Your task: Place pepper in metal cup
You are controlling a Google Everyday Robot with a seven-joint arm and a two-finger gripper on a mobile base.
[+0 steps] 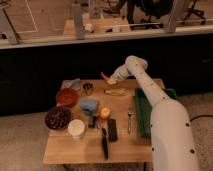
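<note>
we see the gripper [110, 80] raised over the back of the tabletop [75, 150], its fingers closed on the pepper [104, 76], which pokes out clear of the surface. the metal cup [88, 88] stands near, lower down, and its mouth looks small, so the pepper could catch the rim, tip it or land beside it. the path between is open, but the red bowl [66, 96] and the tabletop's back edge crowd the cup.
</note>
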